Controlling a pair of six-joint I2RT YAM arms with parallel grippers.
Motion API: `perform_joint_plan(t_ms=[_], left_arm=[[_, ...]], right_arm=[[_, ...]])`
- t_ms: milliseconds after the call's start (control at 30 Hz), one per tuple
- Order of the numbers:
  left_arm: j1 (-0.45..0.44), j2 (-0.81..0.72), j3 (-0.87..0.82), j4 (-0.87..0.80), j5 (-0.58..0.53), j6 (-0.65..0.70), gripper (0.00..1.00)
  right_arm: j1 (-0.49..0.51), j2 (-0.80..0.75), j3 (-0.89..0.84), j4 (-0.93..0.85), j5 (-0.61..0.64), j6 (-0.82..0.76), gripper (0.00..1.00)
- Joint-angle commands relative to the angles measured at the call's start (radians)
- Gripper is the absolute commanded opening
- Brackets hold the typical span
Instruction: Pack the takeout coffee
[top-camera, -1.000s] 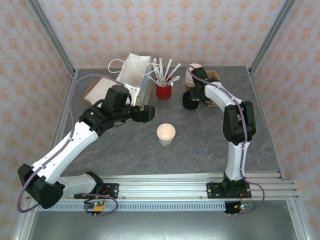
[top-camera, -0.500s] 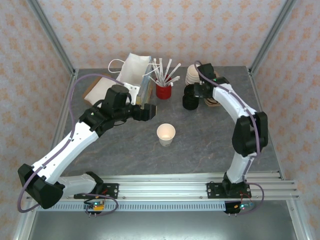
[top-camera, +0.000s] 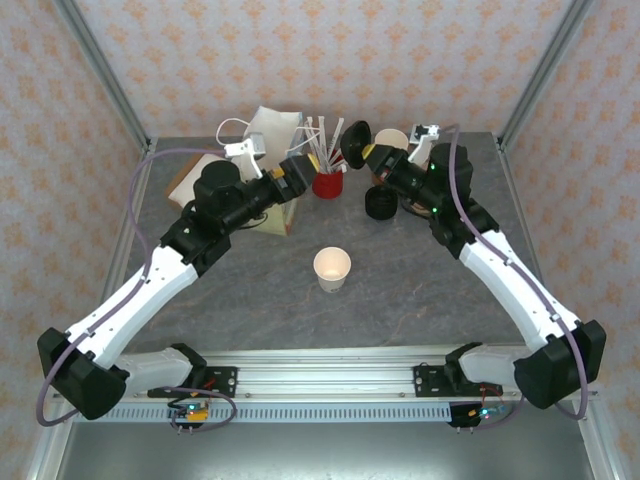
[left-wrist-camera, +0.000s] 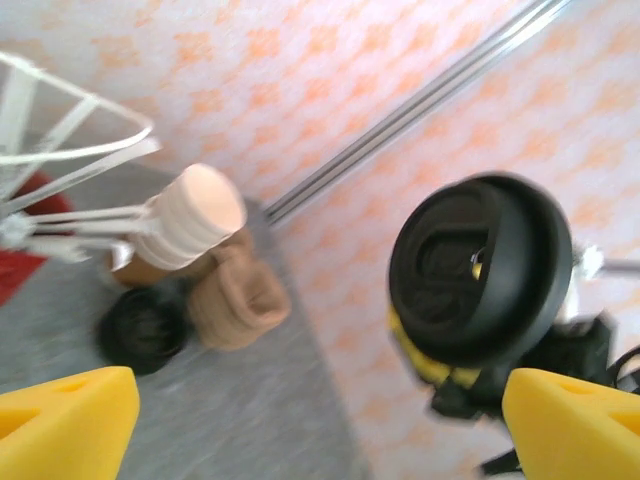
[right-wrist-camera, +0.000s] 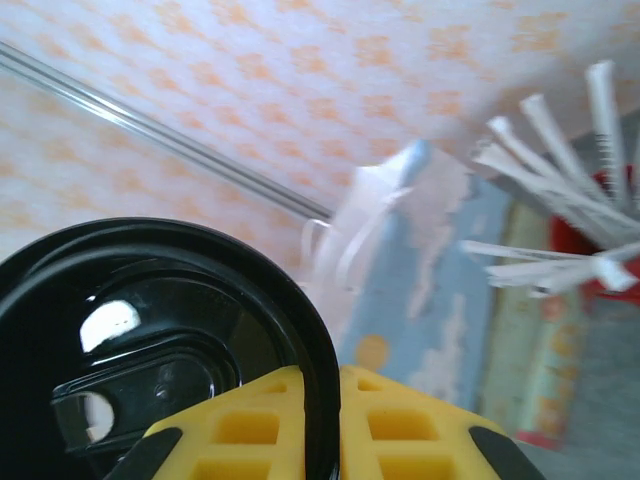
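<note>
While it hung in the air over the far side of the grey tabletop (top-camera: 420, 290), right pincer (top-camera: 361, 150): clamped on the rim of a round black plastic lid (top-camera: 352, 146), with the yellow fingers (right-wrist-camera: 300, 420) pinching its edge.
Round black plastic lid: tilted and off the tabletop, well apart from the cup; its moulded top face showed in the right wrist view.
Small cream paper cup (top-camera: 332, 268): upright and open-topped at the middle of the tabletop, touched by neither arm.
Left pincer (top-camera: 296, 172): yellow fingers spread wide apart with nothing between them, raised near the far edge.
Red cup of white straws (top-camera: 327, 184): near the middle of the far edge, between the two pincers.
Stack of lidless cream cups (top-camera: 391, 139): by the far edge, right of the straws.
Low black pile of lids (top-camera: 380, 205): just on the near side of that stack.
White paper bag (top-camera: 272, 128): at the far edge, left of the straws.
</note>
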Motion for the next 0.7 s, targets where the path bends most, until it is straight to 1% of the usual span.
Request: perform_joint_plan(t_ms=[0,200,300,667], left_arm=[[0.006,0.017,0.004,0.248,0.006,-0.236,0.98],[0.004,0.066,0.009,0.365,0.020,-0.370,1.00],[0.004,0.095,0.022,0.388,0.029,-0.405,1.00],[0.003,0.164,0.093,0.398,0.064,-0.395,1.00]], right_arm=[[0.017,0.002,-0.057,0.267,-0.011,0.214,0.13],[0.046,0.055,-0.097,0.472,-0.044,0.341,0.13],[0.060,0.085,-0.096,0.542,-0.062,0.379,0.14],[0.087,0.127,-0.068,0.586,-0.116,0.395,0.14]])
